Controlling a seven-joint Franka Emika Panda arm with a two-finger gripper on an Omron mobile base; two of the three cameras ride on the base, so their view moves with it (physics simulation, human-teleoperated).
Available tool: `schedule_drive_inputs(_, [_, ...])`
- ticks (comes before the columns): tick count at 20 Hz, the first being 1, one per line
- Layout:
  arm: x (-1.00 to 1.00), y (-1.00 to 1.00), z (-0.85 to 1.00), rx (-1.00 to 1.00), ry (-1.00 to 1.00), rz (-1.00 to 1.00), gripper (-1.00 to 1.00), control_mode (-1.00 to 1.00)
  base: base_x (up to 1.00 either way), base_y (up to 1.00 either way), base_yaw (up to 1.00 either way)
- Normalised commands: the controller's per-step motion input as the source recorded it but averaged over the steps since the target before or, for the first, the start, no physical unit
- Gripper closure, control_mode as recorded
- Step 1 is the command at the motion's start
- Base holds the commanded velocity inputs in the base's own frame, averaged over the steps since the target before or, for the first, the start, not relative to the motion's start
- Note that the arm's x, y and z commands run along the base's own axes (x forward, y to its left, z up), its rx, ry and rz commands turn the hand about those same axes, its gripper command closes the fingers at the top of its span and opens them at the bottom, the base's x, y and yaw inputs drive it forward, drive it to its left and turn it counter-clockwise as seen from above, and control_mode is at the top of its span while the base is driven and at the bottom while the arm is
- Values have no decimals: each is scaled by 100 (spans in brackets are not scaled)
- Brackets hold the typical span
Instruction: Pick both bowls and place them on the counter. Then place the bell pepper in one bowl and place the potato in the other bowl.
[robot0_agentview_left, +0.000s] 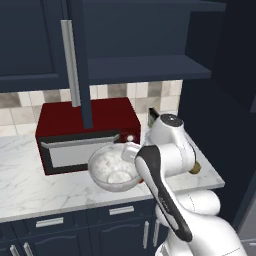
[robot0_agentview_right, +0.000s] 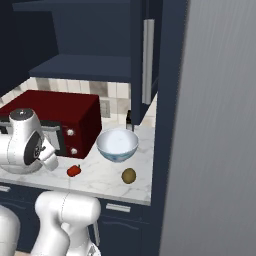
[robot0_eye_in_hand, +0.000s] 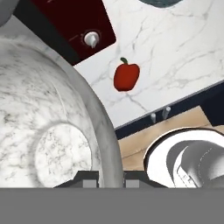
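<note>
Pinching the rim of the marbled bowl (robot0_eye_in_hand: 52, 131), the gripper (robot0_eye_in_hand: 109, 177) has one finger on each side and holds it above the counter (robot0_eye_in_hand: 175, 48). Farther off sits the bell pepper (robot0_eye_in_hand: 126, 76). The fingers are mostly hidden.

The light is even and soft, coming from above and in front, with no hard glare. The white counter (robot0_agentview_left: 30, 185) is bright, while the navy cupboards (robot0_agentview_left: 30, 40) above sink into near black with little detail. No clear shadow lies under the marbled bowl (robot0_agentview_left: 114, 167) or beside the red microwave (robot0_agentview_left: 85, 132). The red pepper (robot0_eye_in_hand: 126, 76) carries a small shine. All pictures are slightly soft and grainy; edges look jagged. The hand view shows the bowl rim (robot0_eye_in_hand: 103, 131) very close, large and bent.
</note>
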Motion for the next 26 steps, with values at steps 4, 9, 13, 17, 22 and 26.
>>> schedule_drive_inputs(4, [40, 26, -29, -2, 16, 0, 100, -100, 0, 0, 0])
schedule_drive_inputs(9, [41, 36, -36, 0, 12, 0, 100, -100, 0, 0, 0])
schedule_drive_inputs(13, [34, 28, -46, 0, 6, 0, 100, -100, 0, 0, 0])
schedule_drive_inputs(17, [26, 12, -46, 0, 1, 0, 100, -100, 0, 0, 0])
schedule_drive_inputs(22, [22, 2, -41, 0, 0, -1, 100, -100, 0, 0, 0])
schedule_drive_inputs(26, [17, 0, -37, 0, -1, -1, 100, -100, 0, 0, 0])
